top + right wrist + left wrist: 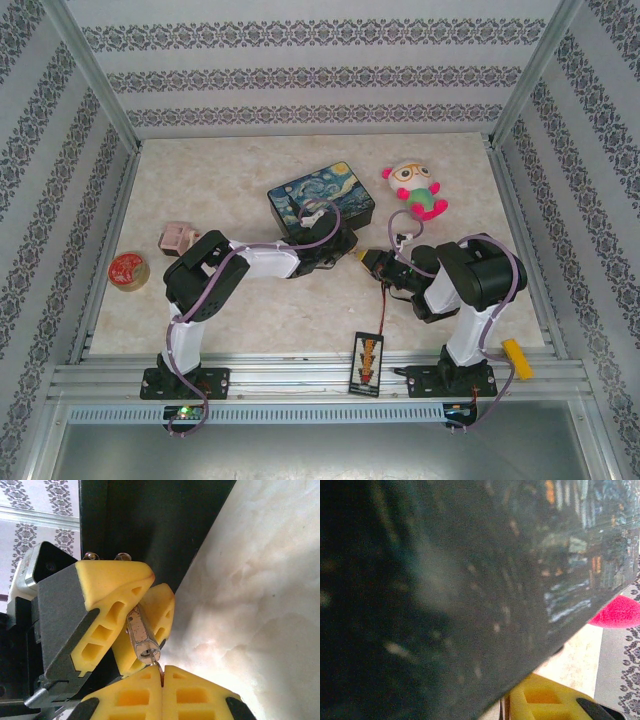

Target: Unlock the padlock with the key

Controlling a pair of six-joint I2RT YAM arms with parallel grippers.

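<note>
The small brass padlock [142, 634] is pinched between the yellow pads of my left gripper [144, 611], keyhole end towards the right wrist camera. My right gripper [162, 676] is shut on the key [159, 667], whose thin blade sits in the keyhole. Seen from above, the left gripper [349, 251] and right gripper [372, 260] meet tip to tip just in front of the painted box [320, 200]. The shackle is hidden behind the left fingers. The box's dark side [450, 590] takes up most of the left wrist view, with a yellow finger pad [547, 700] below it.
A plush toy [415, 190] lies right of the box. A pink object [180, 237] and a red tape roll [128, 270] sit at the left. A black board [366, 362] rests at the front edge and a yellow piece [516, 358] at the front right.
</note>
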